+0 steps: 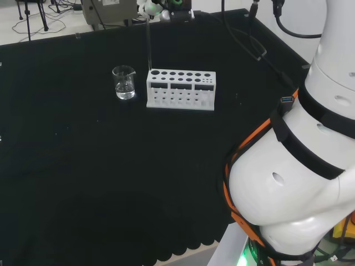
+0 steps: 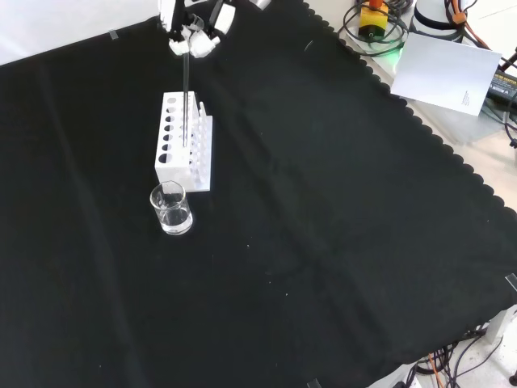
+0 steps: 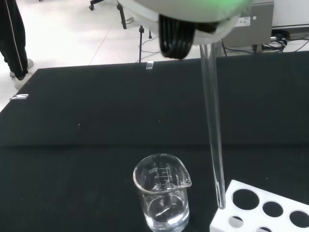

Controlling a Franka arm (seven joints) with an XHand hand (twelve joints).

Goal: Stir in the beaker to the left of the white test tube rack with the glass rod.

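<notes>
We see the hand [image 2: 192,34] up high over the black cloth [image 2: 323,242], at the top of the front view. Its fingers are curled around the top of the glass rod [image 2: 187,97], so it is holding the rod. The rod hangs straight down from the hand.

Right under the hand stands the white test tube rack [image 2: 184,144]. In the wrist view, the bottom tip of the rod [image 3: 212,130] is at the corner of the rack [image 3: 260,208], by one of its round holes. We cannot tell if the tip is touching the rack or just above it.

The beaker [image 2: 171,208] stands on the cloth just beside the rack, lower down than the hand. In the front view it is on the near side of the rack, below the hand. In the head view, the beaker [image 1: 124,82] is to the left of the rack [image 1: 181,89], and the rod [image 1: 148,44] stands at the rack's left end, between the two. The hand [image 1: 153,8] is at the top of that view, above the rod.

The beaker [image 3: 161,193] is upright and made of clear glass. It has a little clear liquid at the bottom. The rod is beside the beaker, not inside it.
</notes>
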